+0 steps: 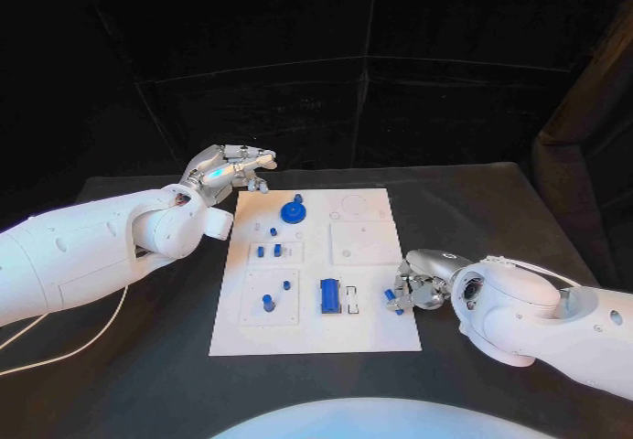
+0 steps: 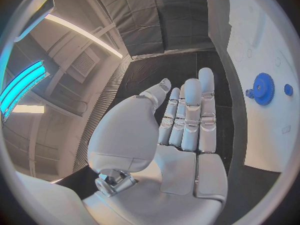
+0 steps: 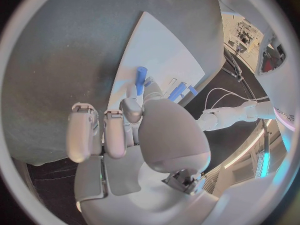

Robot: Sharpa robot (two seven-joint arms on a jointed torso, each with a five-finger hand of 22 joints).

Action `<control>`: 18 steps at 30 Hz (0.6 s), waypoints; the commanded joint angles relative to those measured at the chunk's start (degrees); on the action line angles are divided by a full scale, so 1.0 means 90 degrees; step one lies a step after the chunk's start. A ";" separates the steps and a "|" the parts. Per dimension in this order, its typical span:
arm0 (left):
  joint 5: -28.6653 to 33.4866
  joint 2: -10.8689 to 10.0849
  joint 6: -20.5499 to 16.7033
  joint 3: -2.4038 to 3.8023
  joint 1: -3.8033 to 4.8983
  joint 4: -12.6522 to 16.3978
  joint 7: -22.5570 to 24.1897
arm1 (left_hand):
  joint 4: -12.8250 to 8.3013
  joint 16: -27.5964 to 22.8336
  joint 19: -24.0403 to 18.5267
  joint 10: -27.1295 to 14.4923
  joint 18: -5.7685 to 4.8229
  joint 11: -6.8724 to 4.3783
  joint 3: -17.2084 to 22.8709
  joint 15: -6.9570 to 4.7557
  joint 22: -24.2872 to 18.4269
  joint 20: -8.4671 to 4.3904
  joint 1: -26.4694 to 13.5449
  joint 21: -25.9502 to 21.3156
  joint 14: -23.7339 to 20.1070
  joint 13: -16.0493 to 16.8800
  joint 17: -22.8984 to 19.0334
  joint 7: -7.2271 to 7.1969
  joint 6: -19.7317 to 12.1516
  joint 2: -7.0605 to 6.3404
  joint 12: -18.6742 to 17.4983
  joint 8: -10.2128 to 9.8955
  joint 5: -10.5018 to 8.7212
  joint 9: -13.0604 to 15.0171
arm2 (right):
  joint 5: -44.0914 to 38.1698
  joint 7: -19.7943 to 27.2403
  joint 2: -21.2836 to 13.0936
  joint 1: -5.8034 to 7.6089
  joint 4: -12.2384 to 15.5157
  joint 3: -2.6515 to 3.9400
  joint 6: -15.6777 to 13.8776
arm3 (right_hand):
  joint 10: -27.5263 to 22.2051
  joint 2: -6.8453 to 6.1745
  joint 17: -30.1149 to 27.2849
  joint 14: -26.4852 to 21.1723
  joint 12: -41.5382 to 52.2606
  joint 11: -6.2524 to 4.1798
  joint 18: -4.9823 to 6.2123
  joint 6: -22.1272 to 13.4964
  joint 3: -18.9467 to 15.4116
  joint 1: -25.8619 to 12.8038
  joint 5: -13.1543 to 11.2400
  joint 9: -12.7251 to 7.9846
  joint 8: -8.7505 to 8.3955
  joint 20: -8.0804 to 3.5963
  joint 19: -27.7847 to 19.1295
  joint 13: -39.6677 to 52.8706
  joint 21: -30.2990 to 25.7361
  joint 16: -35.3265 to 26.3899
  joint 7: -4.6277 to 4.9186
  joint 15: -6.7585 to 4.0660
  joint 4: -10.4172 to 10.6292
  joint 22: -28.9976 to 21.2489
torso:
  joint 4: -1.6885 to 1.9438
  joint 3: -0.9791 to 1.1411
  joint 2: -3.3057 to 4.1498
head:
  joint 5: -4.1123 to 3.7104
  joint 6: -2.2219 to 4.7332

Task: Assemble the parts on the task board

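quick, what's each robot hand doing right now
left robot hand: part open, fingers partly bent, holding nothing
right robot hand: closed on a small blue part at the task board edge

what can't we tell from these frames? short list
- Right hand at the task board edge: head view, its fingers cover the small blue part; grip unclear. The right wrist view doesn't settle it either.
- Small blue parts mid-board: head view, too small to tell seated or loose.
- Blue gear: left wrist view, board beyond it cut off by the circle's rim.
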 commanded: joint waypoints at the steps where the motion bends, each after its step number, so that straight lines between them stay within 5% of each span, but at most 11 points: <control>1: 0.0016 -0.0001 0.0080 0.0004 0.0006 0.0004 0.0030 | 0.0005 -0.0023 0.0003 -0.0048 0.0037 0.0012 -0.0031 -0.0017 -0.0007 0.0020 0.0005 -0.0032 -0.0048 -0.0009 -0.0009 -0.0018 -0.0046 0.0051 0.0036 0.0027 0.0003 -0.0009 | -0.0616 -0.0186 0.0083 -0.0024 -0.0067 -0.0026 0.0529 | -0.0005 0.0034 0.0322 0.0386 -0.0044 -0.0029 -0.0071 0.0020 0.0029 0.0202 -0.0004 -0.0008 -0.0045 0.0012 -0.0006 -0.0012 0.0008 -0.0042 0.0022 -0.0013 -0.0131 0.0009 | 0.0001 -0.0003 -0.0001 | -0.0009 -0.0001; 5: 0.0016 -0.0005 0.0083 0.0003 0.0005 0.0006 0.0027 | 0.0005 -0.0023 0.0003 -0.0048 0.0037 0.0012 -0.0031 -0.0017 -0.0007 0.0020 0.0005 -0.0032 -0.0048 -0.0009 -0.0009 -0.0018 -0.0046 0.0051 0.0036 0.0027 0.0003 -0.0009 | -0.0959 -0.0268 0.0208 -0.0029 -0.0116 -0.0028 0.0838 | -0.0018 0.0086 0.0340 0.0388 -0.0071 -0.0027 -0.0077 0.0031 0.0091 0.0466 -0.0264 0.0000 -0.0072 0.0013 -0.0002 -0.0015 0.0017 -0.0038 0.0028 -0.0012 -0.0313 0.0032 | 0.0005 -0.0002 -0.0001 | -0.0012 -0.0001; 11: 0.0016 -0.0017 0.0086 0.0003 0.0005 0.0010 0.0022 | 0.0005 -0.0023 0.0003 -0.0048 0.0037 0.0012 -0.0031 -0.0017 -0.0007 0.0020 0.0005 -0.0032 -0.0048 -0.0009 -0.0009 -0.0018 -0.0046 0.0051 0.0036 0.0027 0.0003 -0.0009 | -0.1175 -0.0362 0.0301 -0.0033 -0.0127 -0.0029 0.1017 | -0.0030 0.0104 0.0345 0.0388 -0.0099 -0.0027 -0.0079 0.0037 0.0107 0.0524 -0.0291 0.0001 -0.0084 0.0016 0.0000 -0.0031 0.0020 -0.0037 0.0030 -0.0010 -0.0362 0.0040 | 0.0006 -0.0004 -0.0004 | -0.0008 0.0001; 13: 0.0016 -0.0024 0.0086 0.0002 0.0004 0.0013 0.0021 | 0.0005 -0.0023 0.0003 -0.0048 0.0037 0.0012 -0.0031 -0.0017 -0.0007 0.0020 0.0005 -0.0032 -0.0048 -0.0009 -0.0009 -0.0018 -0.0046 0.0051 0.0036 0.0027 0.0003 -0.0009 | -0.1190 -0.0397 0.0304 -0.0035 -0.0114 -0.0029 0.0973 | -0.0032 0.0131 0.0344 0.0387 -0.0107 -0.0026 -0.0078 0.0044 0.0116 0.0533 -0.0182 0.0000 -0.0100 0.0016 -0.0001 -0.0031 0.0018 -0.0040 0.0034 -0.0007 -0.0376 0.0039 | 0.0004 -0.0004 -0.0004 | -0.0006 0.0004; 18: 0.0016 -0.0036 0.0087 0.0002 0.0004 0.0018 0.0020 | 0.0005 -0.0023 0.0003 -0.0048 0.0037 0.0012 -0.0031 -0.0017 -0.0007 0.0020 0.0005 -0.0032 -0.0048 -0.0009 -0.0009 -0.0018 -0.0046 0.0051 0.0036 0.0027 0.0003 -0.0009 | -0.0975 -0.0493 0.0258 -0.0036 -0.0039 -0.0029 0.0573 | -0.0029 0.0190 0.0354 0.0389 -0.0138 -0.0035 -0.0079 0.0074 0.0110 0.0430 0.0564 -0.0013 -0.0173 0.0010 0.0004 -0.0034 0.0022 -0.0043 0.0024 -0.0013 -0.0306 0.0050 | -0.0002 0.0001 -0.0004 | 0.0007 0.0007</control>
